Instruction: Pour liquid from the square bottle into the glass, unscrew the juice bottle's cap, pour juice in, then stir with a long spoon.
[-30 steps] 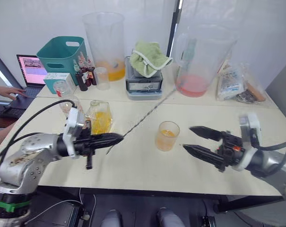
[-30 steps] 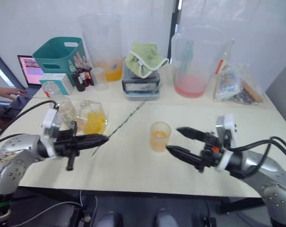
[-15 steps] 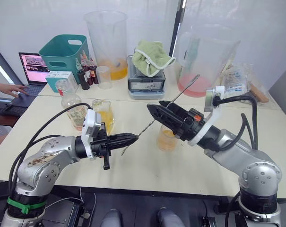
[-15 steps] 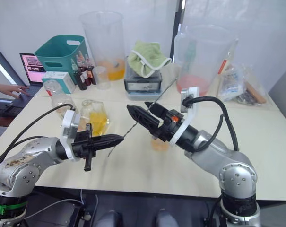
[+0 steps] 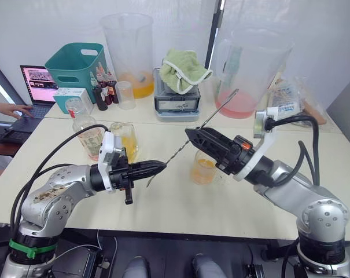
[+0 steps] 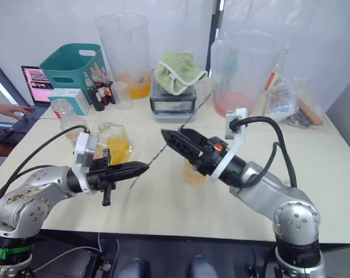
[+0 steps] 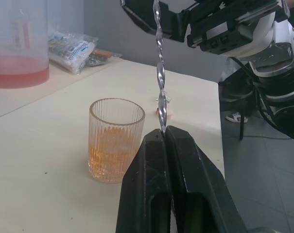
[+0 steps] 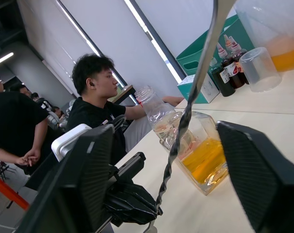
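Right gripper [image 5: 193, 135] swung in from beside the ribbed clear glass tumbler [image 5: 204, 168], fingers spread around the long twisted silver bar spoon [image 5: 189, 141] pinched in the left gripper [image 5: 161, 166]; risk: misaligned closure knocks the spoon or tips the tumbler.

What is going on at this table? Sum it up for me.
The left gripper is shut on one end of the long spoon, holding it slanted above the table. The right gripper has its jaws open on either side of the spoon's twisted shaft, not closed on it. The glass, partly full of orange liquid, stands on the table below. The square bottle stands behind the left arm.
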